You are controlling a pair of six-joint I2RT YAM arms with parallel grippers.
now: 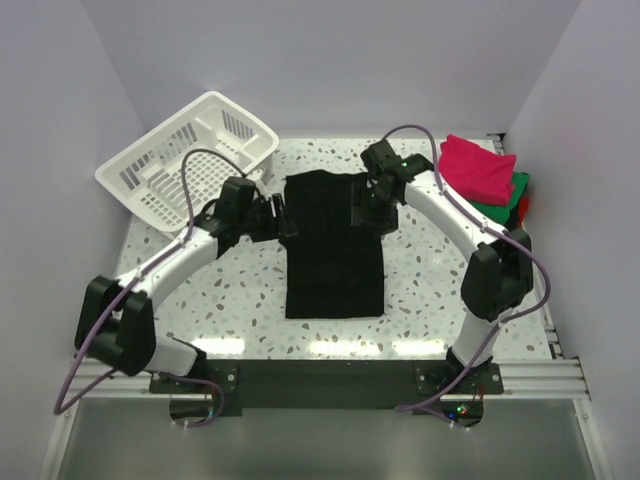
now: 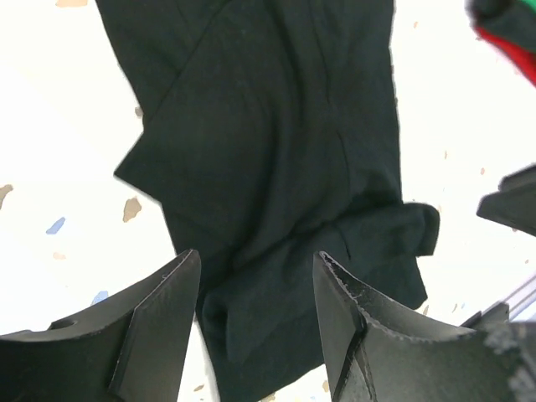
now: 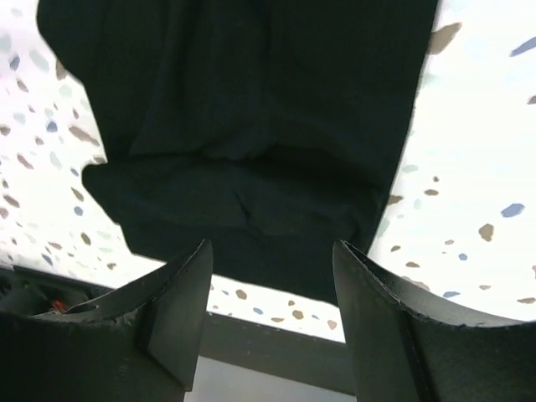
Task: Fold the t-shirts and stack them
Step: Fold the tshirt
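A large black t-shirt (image 1: pixel 334 243) lies folded into a long strip in the middle of the speckled table; it also shows in the left wrist view (image 2: pixel 276 167) and the right wrist view (image 3: pixel 251 126). My left gripper (image 1: pixel 284 214) is open at the shirt's upper left edge, its jaws over the cloth (image 2: pixel 256 276). My right gripper (image 1: pixel 368 208) is open at the upper right edge, above the shirt's right side. Neither holds cloth. A stack of folded shirts, magenta-pink (image 1: pixel 478 168) on top of green (image 1: pixel 505 203) and red, sits at the far right.
A white slatted plastic basket (image 1: pixel 185 160) stands tilted at the back left. The table's far edge and wall run just behind the shirt. Bare speckled table (image 1: pixel 230 300) shows left and right of the strip.
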